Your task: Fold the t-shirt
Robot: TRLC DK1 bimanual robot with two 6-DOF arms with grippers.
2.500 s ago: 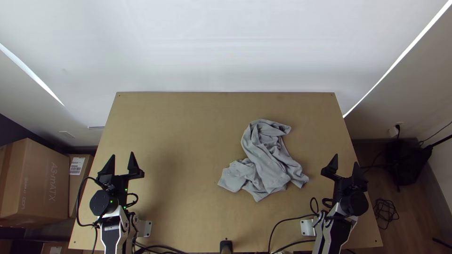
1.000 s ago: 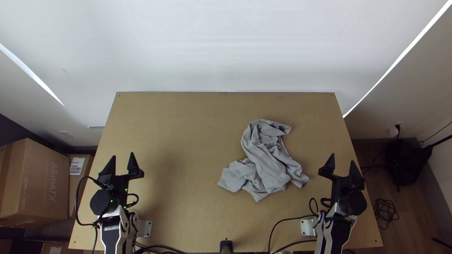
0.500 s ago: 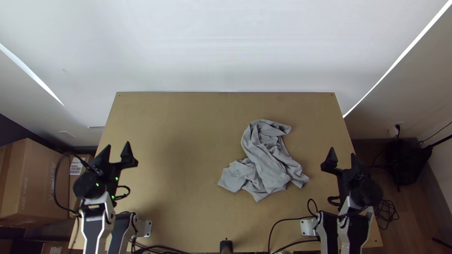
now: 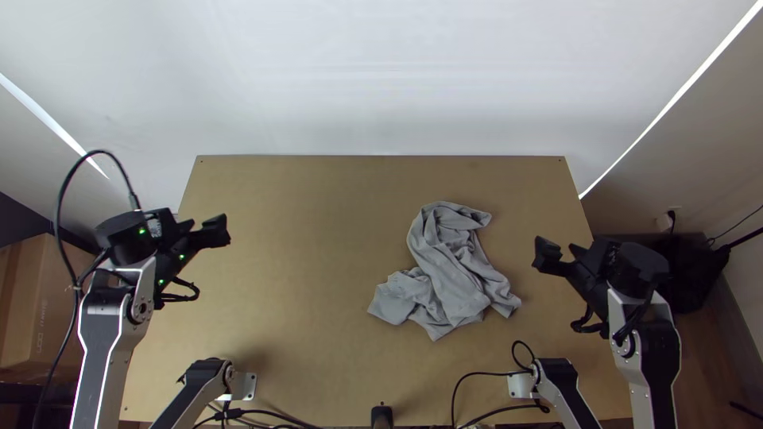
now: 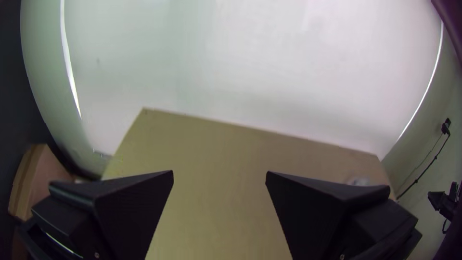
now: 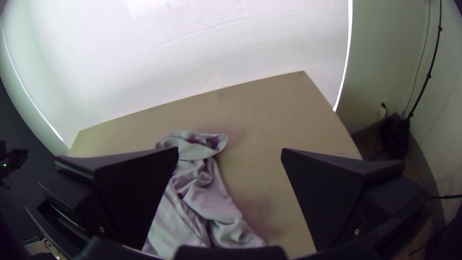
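Here's the grey t-shirt (image 4: 457, 274), bunched and creased on the worktop (image 4: 310, 318), right of centre, and I can't quite make out which part is sleeve or collar. Over on the left side, the left end effector (image 4: 207, 227) hangs wide open, nothing between its fingers. Across at the right, the right end effector (image 4: 559, 254) gapes too, empty, apart from the cloth.
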